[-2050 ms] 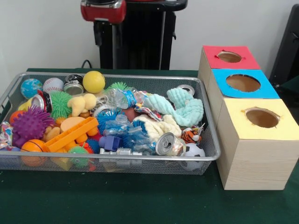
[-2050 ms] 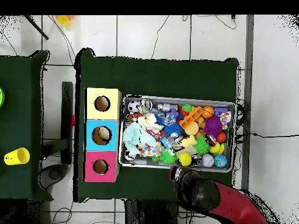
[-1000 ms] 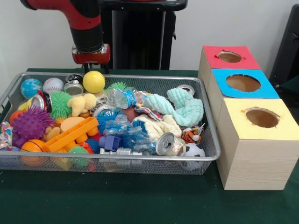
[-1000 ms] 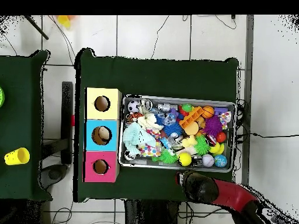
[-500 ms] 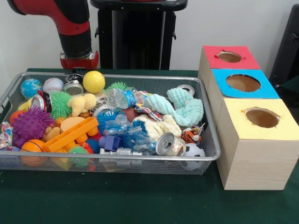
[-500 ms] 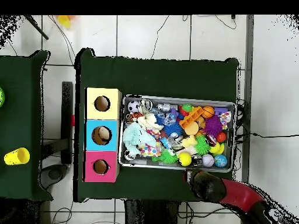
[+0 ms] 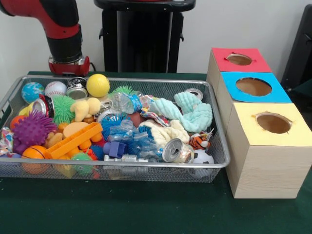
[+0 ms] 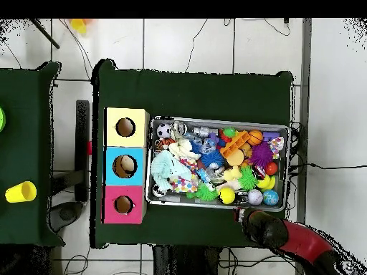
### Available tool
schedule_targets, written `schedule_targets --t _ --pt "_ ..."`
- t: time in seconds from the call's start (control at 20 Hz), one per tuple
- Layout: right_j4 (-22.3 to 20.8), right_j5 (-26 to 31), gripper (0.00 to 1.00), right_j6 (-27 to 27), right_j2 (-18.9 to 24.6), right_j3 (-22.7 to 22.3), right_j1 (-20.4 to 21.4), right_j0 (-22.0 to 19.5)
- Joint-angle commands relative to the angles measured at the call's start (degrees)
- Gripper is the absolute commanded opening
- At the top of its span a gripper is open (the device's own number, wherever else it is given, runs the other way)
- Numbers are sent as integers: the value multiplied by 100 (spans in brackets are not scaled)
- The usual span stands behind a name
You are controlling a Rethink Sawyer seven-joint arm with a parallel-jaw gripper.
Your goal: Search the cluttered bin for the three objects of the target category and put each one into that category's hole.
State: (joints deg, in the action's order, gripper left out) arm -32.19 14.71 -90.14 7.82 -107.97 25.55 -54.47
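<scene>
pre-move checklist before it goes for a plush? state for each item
1. Yellow plush exposed on top of the clutter: ok.
2. Tiger plush reachable: ok, exposed near the bin wall beside a can.
3. Third plush located: cannot tell.
4. Hole in the red-topped box unobstructed: ok.
5. Gripper over the bin: not ok, it sits behind the far rim, outside it.
6. Gripper open and empty: cannot tell; the rim hides its tips.
</scene>
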Motion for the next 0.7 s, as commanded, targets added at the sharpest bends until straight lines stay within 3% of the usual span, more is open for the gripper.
schedule_targets --t 0.05,0.3,0.7 --pt "-85 152 100 -38 625 371 150 205" --pt "234 1086 100 107 566 -95 914 438" --pt "529 1701 100 217 786 -481 1660 541"
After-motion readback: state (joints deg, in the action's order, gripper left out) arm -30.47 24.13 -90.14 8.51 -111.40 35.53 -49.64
